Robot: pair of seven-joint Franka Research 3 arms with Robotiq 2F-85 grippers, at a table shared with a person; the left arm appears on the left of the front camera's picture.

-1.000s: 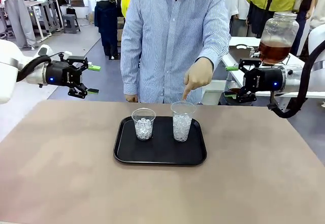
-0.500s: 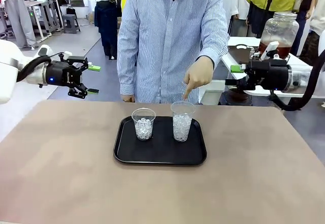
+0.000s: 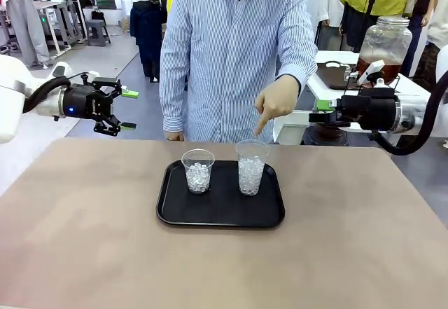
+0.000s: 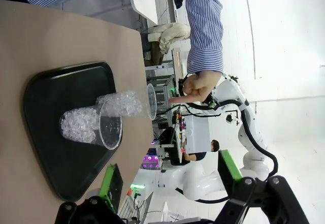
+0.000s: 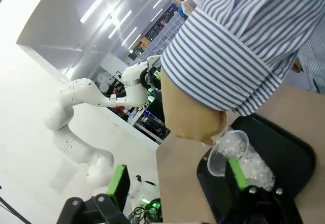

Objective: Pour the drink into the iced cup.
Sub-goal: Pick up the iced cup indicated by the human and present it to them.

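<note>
Could end up filling the wrong cup: two iced cups side by side on the tray [image 3: 273,218], with the person's hand [image 3: 275,102] pointing a finger down at the taller cup [image 3: 251,167] and the shorter cup [image 3: 198,170] just beside it. Could strike that hand, hovering right above the rim, if brought in from above. Could tip a light cup with a heavy jar [image 3: 383,43] swung in low, or splash past the narrow rim by tilting too fast. Might slip in the grip too, judging by glass so wide and smooth.

Nothing held: left jaws wide apart in the air near the far left corner of the table [image 3: 84,239], right jaws also apart, aimed sideways toward the person.

Drink [image 3: 374,72] low in the jar, on a side table [image 3: 336,85] behind the right arm, well apart from the tray. Jar upright, long axis vertical, neck on top. Taller cup upright too, mouth upward.
</note>
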